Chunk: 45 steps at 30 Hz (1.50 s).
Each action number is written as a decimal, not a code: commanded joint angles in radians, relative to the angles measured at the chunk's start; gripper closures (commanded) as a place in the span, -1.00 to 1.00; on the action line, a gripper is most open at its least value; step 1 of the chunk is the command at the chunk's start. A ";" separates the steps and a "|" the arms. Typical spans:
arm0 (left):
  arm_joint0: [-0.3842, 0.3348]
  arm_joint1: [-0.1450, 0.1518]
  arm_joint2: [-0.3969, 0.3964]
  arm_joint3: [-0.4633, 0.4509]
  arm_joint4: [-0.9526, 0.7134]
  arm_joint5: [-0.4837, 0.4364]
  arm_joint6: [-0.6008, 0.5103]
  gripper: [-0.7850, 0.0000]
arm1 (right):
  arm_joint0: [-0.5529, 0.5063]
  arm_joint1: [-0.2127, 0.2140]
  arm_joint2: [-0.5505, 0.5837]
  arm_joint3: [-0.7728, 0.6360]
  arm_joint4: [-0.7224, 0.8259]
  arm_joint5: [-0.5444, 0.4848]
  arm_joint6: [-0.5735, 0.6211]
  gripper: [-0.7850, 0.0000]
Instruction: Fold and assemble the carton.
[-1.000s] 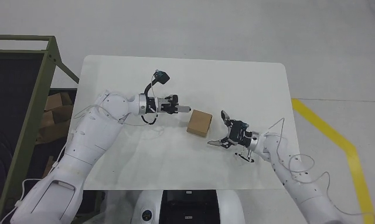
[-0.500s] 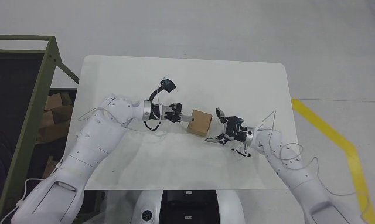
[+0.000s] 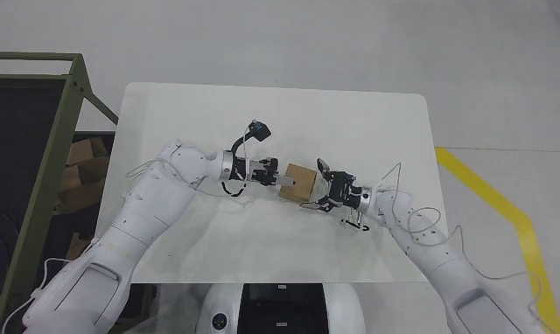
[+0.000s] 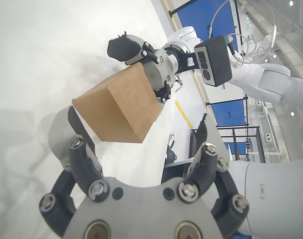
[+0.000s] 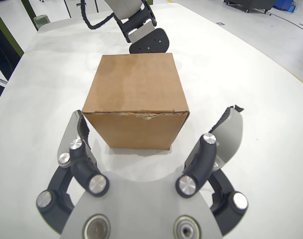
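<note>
A closed brown carton (image 3: 299,181) stands on the white table (image 3: 350,124), near its middle. My left gripper (image 3: 278,178) is against the carton's left side. In the left wrist view the carton (image 4: 116,110) sits between the left gripper's (image 4: 136,115) spread fingers, close to one of them. My right gripper (image 3: 315,185) is at the carton's right side, open, its fingers straddling that end. In the right wrist view the carton (image 5: 136,90) stands just ahead of the open right gripper (image 5: 155,120), a rough seam edge facing it, with one left finger pad (image 5: 150,42) behind it.
A green metal frame (image 3: 52,150) with loose cardboard pieces (image 3: 83,168) stands off the table's left edge. A yellow floor line (image 3: 490,194) runs to the right. Bare table surface lies all around the carton.
Both grippers have closed in on the carton, the left one moving right and the right one moving left. The carton has stayed about where it was.
</note>
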 commanded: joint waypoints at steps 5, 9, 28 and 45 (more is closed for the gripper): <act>-0.016 -0.007 0.021 0.019 -0.019 -0.011 -0.008 -1.00 | 0.020 -0.013 -0.025 0.028 0.009 0.006 -0.004 -1.00; -0.023 -0.010 0.031 0.026 -0.022 -0.017 -0.008 -1.00 | 0.031 -0.021 -0.041 0.039 0.012 0.004 -0.002 -1.00; -0.038 -0.018 0.061 0.036 -0.028 -0.028 -0.014 -1.00 | 0.061 -0.047 -0.089 0.073 0.016 0.039 0.022 -1.00; -0.037 -0.020 0.071 0.032 -0.019 -0.026 -0.001 -1.00 | 0.069 -0.057 -0.106 0.088 0.025 0.060 0.003 -1.00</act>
